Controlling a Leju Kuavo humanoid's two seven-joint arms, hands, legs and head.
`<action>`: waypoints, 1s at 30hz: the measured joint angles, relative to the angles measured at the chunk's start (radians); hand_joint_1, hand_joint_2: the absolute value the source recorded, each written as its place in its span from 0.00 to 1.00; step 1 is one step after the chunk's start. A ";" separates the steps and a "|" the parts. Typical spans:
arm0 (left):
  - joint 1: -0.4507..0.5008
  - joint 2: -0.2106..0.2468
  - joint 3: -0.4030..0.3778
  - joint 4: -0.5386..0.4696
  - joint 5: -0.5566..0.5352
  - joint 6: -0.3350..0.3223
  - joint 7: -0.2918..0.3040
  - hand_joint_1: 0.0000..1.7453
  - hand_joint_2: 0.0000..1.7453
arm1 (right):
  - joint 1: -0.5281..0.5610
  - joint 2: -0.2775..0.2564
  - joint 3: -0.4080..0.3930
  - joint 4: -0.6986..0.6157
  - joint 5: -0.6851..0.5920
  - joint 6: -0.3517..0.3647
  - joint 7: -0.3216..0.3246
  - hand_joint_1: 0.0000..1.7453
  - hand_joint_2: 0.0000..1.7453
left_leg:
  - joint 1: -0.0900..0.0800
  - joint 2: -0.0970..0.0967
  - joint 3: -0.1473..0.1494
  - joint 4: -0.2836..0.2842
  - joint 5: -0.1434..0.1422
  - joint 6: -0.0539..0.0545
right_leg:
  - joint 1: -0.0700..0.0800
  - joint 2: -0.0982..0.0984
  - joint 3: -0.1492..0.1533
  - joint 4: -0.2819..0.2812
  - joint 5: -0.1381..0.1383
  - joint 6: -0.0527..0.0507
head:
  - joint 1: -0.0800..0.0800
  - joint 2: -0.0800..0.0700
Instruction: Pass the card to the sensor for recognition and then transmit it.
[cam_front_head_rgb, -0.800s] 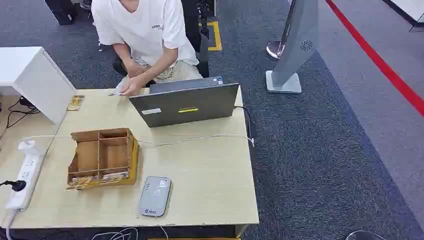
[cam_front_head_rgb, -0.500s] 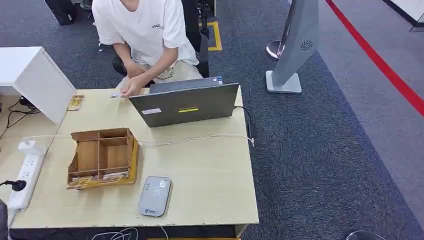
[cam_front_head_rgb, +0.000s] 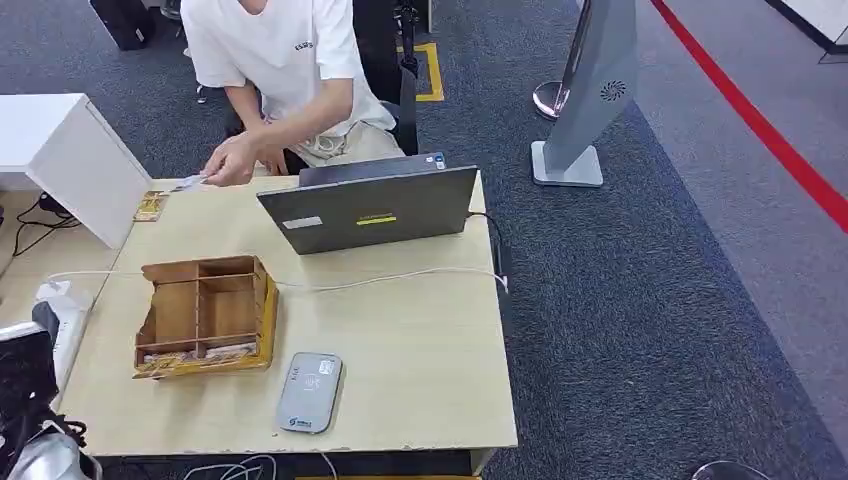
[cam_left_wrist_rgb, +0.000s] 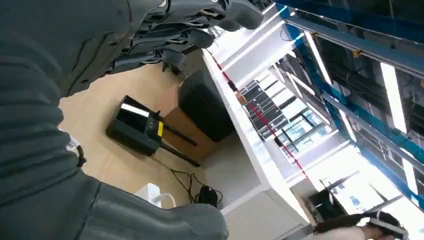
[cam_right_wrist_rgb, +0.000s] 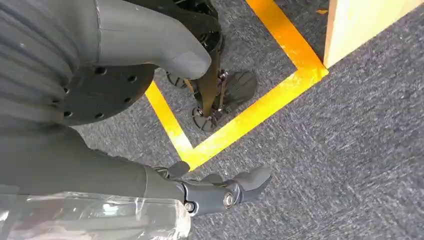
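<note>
While rising, left hand (cam_front_head_rgb: 30, 400) newly visible

No legible text on shirt (cam_front_head_rgb: 300, 45), laptop (cam_front_head_rgb: 368, 208) labels.

The sensor (cam_front_head_rgb: 309, 392) is a flat grey slab with rounded corners and a small label on its top face, lying near the front edge of the surface (cam_front_head_rgb: 420, 350), just beside the wooden box's right front corner. The card (cam_front_head_rgb: 189, 182) is small and pale, held over the far left corner, roughly level.
</note>
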 joint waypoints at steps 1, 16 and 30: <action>-0.013 0.014 -0.015 0.012 -0.021 0.006 0.015 0.00 1.00 | -0.002 0.000 0.002 0.002 0.001 0.000 0.004 0.00 1.00 | 0.000 0.000 0.000 0.000 0.000 0.000 | 0.000 0.000 0.000 0.000 0.000 0.000 | 0.000 0.000; -0.224 0.200 -0.238 0.209 -0.357 0.104 0.238 0.00 1.00 | -0.015 0.008 0.045 0.011 0.032 0.001 0.042 0.00 1.00 | 0.000 0.001 0.000 0.000 0.001 0.000 | 0.000 0.000 0.000 0.000 0.001 0.000 | 0.000 0.000; -0.421 0.360 -0.451 0.416 -0.665 0.196 0.444 1.00 1.00 | -0.021 0.010 0.088 0.019 0.056 0.005 0.076 0.00 1.00 | 0.000 0.001 -0.001 0.000 0.002 0.000 | 0.000 0.001 -0.001 0.001 0.001 0.000 | 0.000 0.000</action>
